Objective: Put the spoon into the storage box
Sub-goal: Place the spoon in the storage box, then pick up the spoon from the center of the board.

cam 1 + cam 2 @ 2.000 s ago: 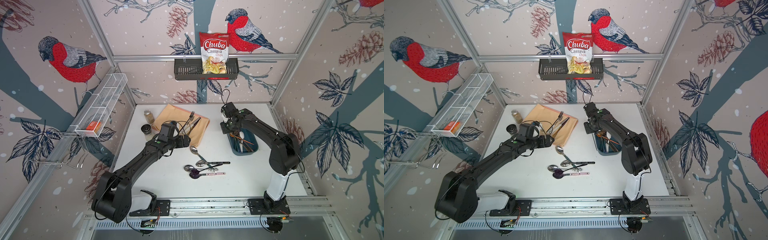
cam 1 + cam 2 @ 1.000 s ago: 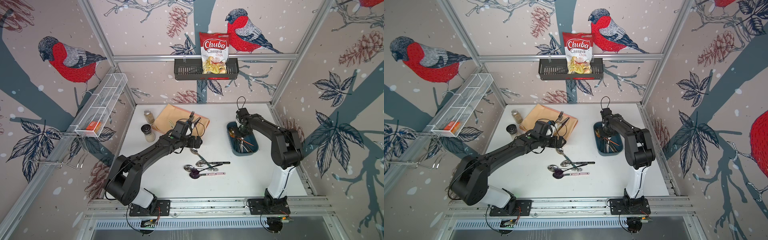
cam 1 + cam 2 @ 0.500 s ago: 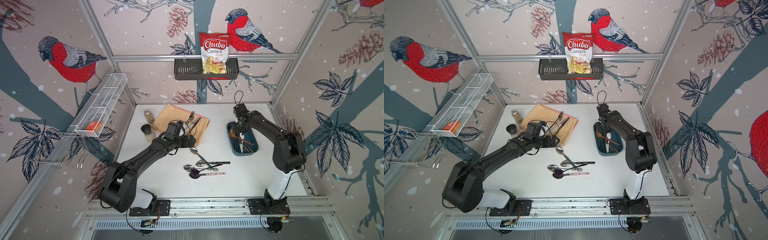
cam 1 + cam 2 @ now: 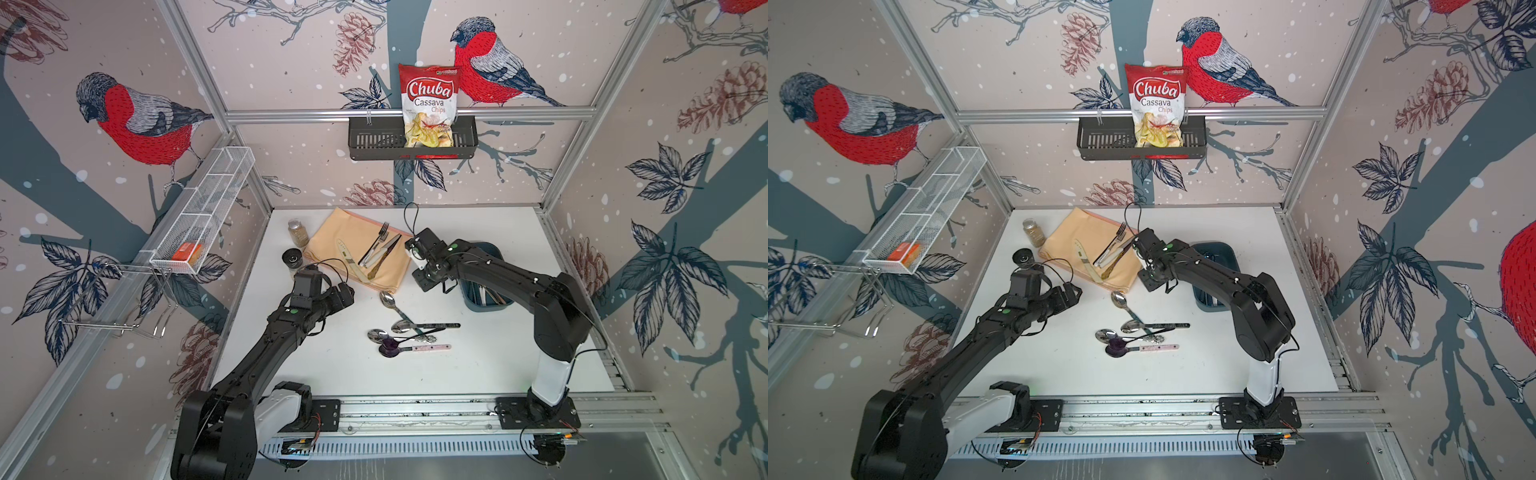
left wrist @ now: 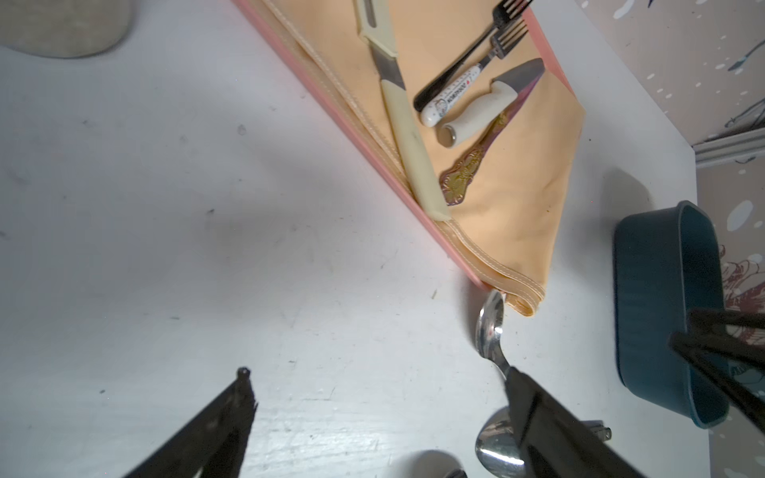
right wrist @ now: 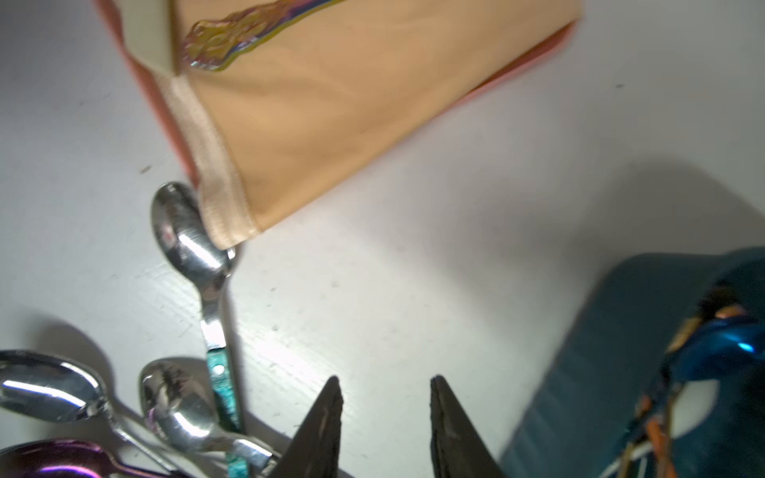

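1. Walls (image 4: pixel 124 124): bird-and-pinecone print on three sides of your cell, framed in aluminium. A black basket (image 4: pixel 374 141) on the back wall holds a chips bag (image 4: pixel 428 104). A white wire tray (image 4: pixel 199 208) hangs on the left wall.
2. Tabletop (image 4: pixel 478 374): white and scuffed.
3. Left arm (image 4: pixel 286 332): it reaches from its front base up the left side, wrist turned toward the centre. Your left gripper (image 5: pixel 376 372) hangs over bare tabletop with fingers spread wide and nothing between them.
4. Right arm (image 4: pixel 498 270): elbow raised above the box, forearm stretched toward the centre. Your right gripper (image 6: pixel 385 380) points down between cloth and box, fingers parted and empty.
5. Cloth (image 4: pixel 332 232): peach with a pink edge, folded, at back centre, carrying forks and knives.
6. Box (image 4: pixel 482 305): dark teal, with rounded corners and low walls, on the right side and partly under the right arm. There is cutlery inside.
7. Four spoons (image 4: pixel 399 336): overlapping at mid-tabletop. Two have steel bowls and two have purple bowls.
8. Spoon (image 4: pixel 387 299): steel bowl and teal handle, lying flat on the tabletop, well apart from the box. Its bowl is at the cloth's near corner, and its handle runs toward the four spoons.
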You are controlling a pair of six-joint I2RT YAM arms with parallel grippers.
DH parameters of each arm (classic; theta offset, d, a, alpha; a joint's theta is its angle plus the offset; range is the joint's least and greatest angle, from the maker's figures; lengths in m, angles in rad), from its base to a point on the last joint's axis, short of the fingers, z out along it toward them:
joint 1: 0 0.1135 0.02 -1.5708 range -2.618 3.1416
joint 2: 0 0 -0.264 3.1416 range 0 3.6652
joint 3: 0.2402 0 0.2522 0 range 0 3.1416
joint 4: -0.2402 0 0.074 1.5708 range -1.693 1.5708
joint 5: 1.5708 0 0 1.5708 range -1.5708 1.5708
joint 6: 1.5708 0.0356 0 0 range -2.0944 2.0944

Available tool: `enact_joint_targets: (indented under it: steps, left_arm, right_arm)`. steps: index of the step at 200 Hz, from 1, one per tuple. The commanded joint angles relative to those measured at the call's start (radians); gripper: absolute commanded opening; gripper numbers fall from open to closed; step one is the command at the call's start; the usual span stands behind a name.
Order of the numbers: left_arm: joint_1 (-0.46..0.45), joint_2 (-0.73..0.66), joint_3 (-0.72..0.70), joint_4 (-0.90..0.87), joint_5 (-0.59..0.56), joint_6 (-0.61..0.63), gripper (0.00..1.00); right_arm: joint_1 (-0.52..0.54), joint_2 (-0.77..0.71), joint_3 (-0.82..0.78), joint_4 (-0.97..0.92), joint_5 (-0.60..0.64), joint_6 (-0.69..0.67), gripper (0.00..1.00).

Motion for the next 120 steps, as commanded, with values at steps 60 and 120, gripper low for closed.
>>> enact_joint_targets:
  steps: [60,120]
  left_arm:
    - [0.044,-0.002,-0.053,0.016,0.046,-0.014,0.96]
    - [0.065,-0.037,-0.106,0.031,0.059,-0.038,0.96]
  right_arm:
    - [0.112,0.119,0.035,-0.054,-0.144,0.084,0.43]
    - [0.138,0.212,0.1,-0.111,-0.147,0.105,0.44]
